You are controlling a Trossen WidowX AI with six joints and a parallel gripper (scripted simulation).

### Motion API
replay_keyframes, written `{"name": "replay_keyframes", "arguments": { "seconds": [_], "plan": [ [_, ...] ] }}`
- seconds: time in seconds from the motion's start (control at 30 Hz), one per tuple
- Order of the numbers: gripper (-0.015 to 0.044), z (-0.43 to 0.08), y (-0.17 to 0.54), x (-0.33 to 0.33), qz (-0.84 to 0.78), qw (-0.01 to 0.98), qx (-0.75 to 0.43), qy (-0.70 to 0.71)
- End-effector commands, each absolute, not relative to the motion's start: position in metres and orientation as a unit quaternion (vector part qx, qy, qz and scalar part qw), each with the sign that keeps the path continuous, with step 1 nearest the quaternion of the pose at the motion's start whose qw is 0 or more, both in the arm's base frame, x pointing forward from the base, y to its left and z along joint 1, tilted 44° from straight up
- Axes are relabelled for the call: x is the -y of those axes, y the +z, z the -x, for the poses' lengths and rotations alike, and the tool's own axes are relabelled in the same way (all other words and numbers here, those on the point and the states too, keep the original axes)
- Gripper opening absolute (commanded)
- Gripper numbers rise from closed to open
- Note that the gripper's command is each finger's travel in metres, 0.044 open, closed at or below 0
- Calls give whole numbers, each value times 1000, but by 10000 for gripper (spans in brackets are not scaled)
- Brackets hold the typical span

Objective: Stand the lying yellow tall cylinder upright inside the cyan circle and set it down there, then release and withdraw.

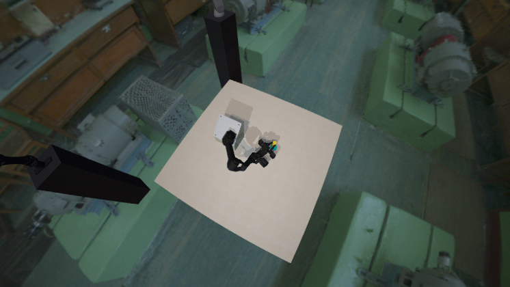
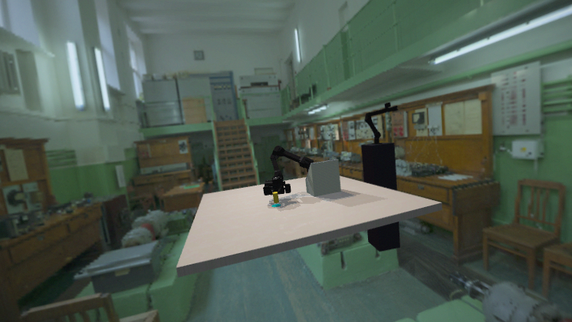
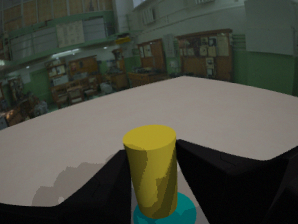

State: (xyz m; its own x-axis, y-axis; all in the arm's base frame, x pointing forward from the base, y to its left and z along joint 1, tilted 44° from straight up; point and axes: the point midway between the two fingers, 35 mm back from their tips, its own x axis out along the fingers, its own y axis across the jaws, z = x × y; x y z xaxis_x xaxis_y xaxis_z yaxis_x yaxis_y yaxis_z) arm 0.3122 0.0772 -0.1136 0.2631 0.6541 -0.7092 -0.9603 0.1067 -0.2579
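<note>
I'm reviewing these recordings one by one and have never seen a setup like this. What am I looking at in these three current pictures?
The machine is one black jointed arm with a two-fingered gripper at its end. It works over a pale tabletop, beside a grey block-like stand.

The top picture looks down from above. The exterior one looks across the table from one side. The wrist one comes from near the gripper, so its dark fingers fill the lower corners.

Between those fingers is a yellow cylinder, held about upright. Below it, a flat cyan circle marks its target. Whether the cylinder already touches down, I cannot tell.
</note>
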Motion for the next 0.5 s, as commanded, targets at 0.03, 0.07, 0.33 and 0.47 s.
{"name": "replay_keyframes", "arguments": {
  "seconds": [0.03,0.07,0.33,0.47],
  "plan": [
    [105,-317,-118,-73,355,712,-209,568],
    [105,-318,-121,-69,355,712,-212,568],
    [105,-319,-127,-63,354,712,-217,567],
    [105,-319,-127,-63,354,712,-217,567]
  ]
}}
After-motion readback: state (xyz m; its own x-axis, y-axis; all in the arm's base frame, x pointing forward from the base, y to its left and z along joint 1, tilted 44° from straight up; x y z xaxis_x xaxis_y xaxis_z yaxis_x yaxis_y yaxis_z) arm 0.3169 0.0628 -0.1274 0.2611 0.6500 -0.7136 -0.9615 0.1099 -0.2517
